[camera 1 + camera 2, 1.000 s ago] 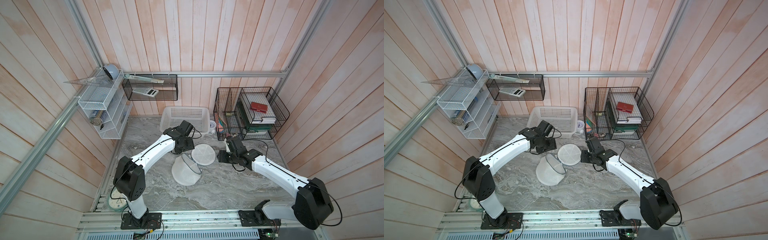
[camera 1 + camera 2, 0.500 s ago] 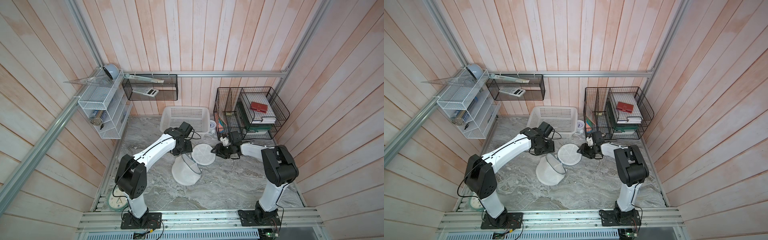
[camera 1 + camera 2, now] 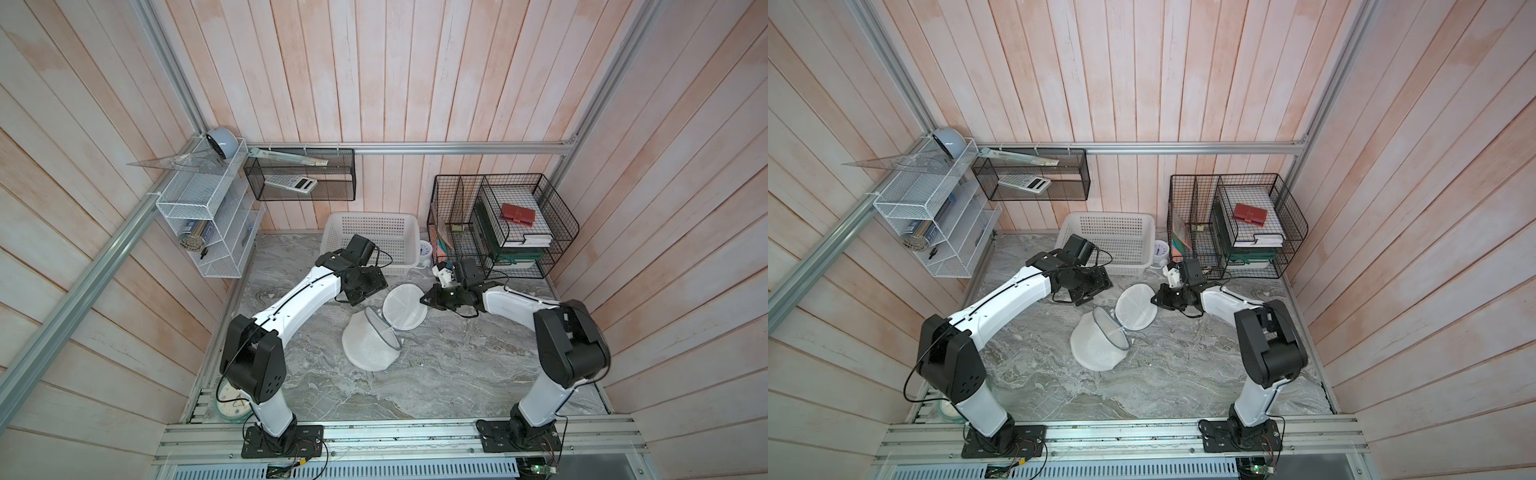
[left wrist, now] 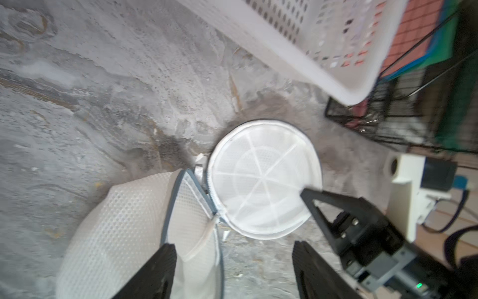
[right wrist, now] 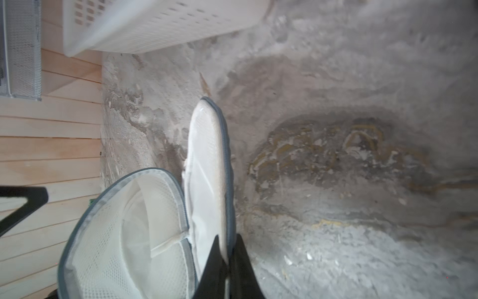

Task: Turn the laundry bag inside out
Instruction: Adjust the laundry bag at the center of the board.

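Note:
The laundry bag (image 3: 370,345) lies mid-table in both top views as a white mesh dome (image 3: 1098,345) with a grey-trimmed mouth, joined to a flat round flap (image 3: 405,307). My right gripper (image 3: 426,300) is shut on the flap's grey rim at its right edge; the right wrist view shows the rim (image 5: 227,181) pinched between the jaws of this gripper (image 5: 227,240), with the dome's open mouth (image 5: 124,233) beside it. My left gripper (image 3: 356,297) stands open just behind and left of the flap, holding nothing. In the left wrist view its jaws (image 4: 234,248) hang apart over the seam between dome (image 4: 116,220) and flap (image 4: 263,178).
A white perforated basket (image 3: 370,237) stands at the back behind the left gripper, with a small white cup (image 3: 424,251) beside it. A black wire rack (image 3: 503,224) with books sits back right, close behind the right wrist. A clock (image 3: 230,405) lies by the left arm's base.
The right arm has folded in and its gripper has closed on the flap's rim. The left gripper has opened a little wider, staying beside the flap.

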`<state>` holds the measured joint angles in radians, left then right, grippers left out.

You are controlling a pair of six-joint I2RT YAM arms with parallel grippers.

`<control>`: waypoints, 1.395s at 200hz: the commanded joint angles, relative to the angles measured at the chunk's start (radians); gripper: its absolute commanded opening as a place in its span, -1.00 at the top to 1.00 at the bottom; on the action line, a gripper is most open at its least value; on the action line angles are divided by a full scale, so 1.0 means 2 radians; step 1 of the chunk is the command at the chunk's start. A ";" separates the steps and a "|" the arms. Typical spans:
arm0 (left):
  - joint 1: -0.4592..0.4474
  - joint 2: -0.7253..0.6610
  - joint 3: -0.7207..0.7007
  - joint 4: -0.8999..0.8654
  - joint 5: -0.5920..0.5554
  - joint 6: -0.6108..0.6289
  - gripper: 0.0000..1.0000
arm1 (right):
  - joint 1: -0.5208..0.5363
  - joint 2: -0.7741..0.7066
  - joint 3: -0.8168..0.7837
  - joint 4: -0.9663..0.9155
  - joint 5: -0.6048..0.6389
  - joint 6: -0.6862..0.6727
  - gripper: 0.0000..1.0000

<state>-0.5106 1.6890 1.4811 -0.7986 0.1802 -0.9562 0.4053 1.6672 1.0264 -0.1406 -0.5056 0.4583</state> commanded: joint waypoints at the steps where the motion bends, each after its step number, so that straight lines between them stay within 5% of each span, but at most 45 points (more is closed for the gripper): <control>1: 0.014 -0.035 -0.026 0.093 0.054 -0.100 -0.61 | 0.041 -0.065 0.018 -0.049 0.125 -0.107 1.00; 29: 0.018 -0.048 -0.053 0.170 0.095 -0.160 -0.62 | 0.099 -0.120 0.002 -0.024 0.224 -0.194 1.00; 132: -0.002 -0.054 -0.105 0.247 0.123 -0.208 -0.59 | 0.204 -0.137 0.013 0.002 0.319 -0.318 1.00; 165: -0.013 -0.053 -0.133 0.289 0.126 -0.237 -0.03 | 0.222 -0.132 0.024 -0.006 0.339 -0.348 1.00; 186: -0.017 -0.054 -0.150 0.328 0.128 -0.253 0.85 | 0.228 -0.136 0.030 -0.010 0.344 -0.355 1.00; 194: -0.015 -0.056 -0.154 0.337 0.126 -0.254 1.00 | 0.228 -0.140 0.032 -0.014 0.347 -0.349 1.00; 211: -0.010 -0.063 -0.159 0.359 0.130 -0.248 1.00 | 0.228 -0.152 0.038 -0.023 0.380 -0.307 0.20; 220: -0.005 -0.068 -0.163 0.377 0.137 -0.245 1.00 | 0.227 -0.165 0.036 -0.026 0.388 -0.293 -0.02; 243: 0.009 -0.078 -0.185 0.426 0.166 -0.236 1.00 | 0.215 -0.203 0.025 -0.042 0.367 -0.260 -0.21; 279: 0.031 -0.088 -0.247 0.532 0.227 -0.223 1.00 | 0.119 -0.241 0.023 -0.079 0.210 -0.140 -0.16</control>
<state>-0.4740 1.5330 1.0611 0.0612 0.5213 -1.4326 0.7582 1.2186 1.0588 -0.2329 0.1192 -0.0162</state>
